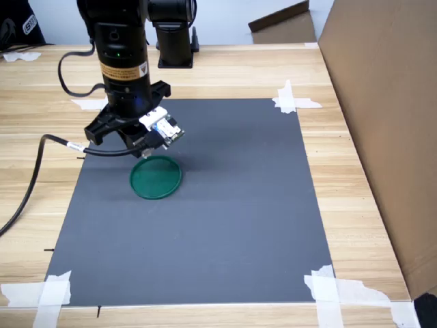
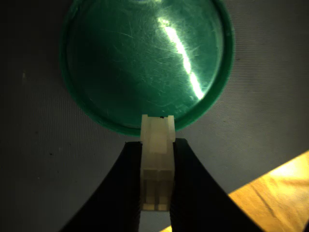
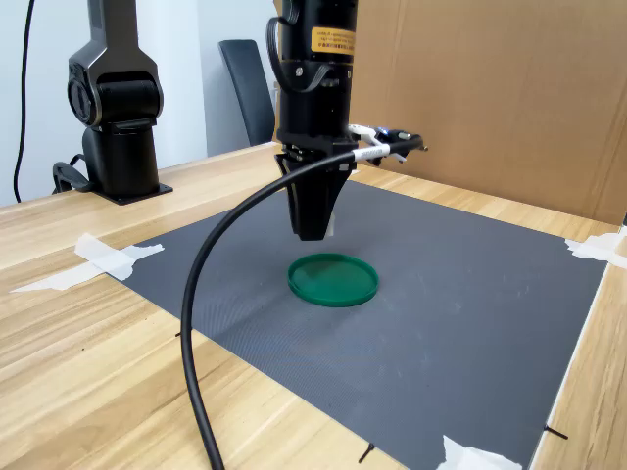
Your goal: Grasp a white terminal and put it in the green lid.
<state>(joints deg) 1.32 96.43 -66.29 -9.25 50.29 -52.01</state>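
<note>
In the wrist view the white terminal [image 2: 157,153] is a small whitish block pinched between two black fingers [image 2: 190,186], and my gripper [image 2: 157,145] is shut on it. Its tip overlaps the near rim of the green lid [image 2: 145,58], a round dark-green disc lying flat on the mat. In both exterior views the gripper [image 1: 134,145] [image 3: 312,229] hangs pointing down, a little above the mat beside the green lid's [image 1: 156,177] [image 3: 333,279] edge. The terminal is too small to make out in those views.
A dark grey mat [image 1: 225,225] is taped at its corners with white tape strips [image 1: 293,101] to a wooden table [image 1: 355,184]. A cardboard wall [image 1: 389,123] stands along the first exterior view's right. A black cable [image 3: 201,323] loops off the arm. The arm's black base [image 3: 113,98] stands behind.
</note>
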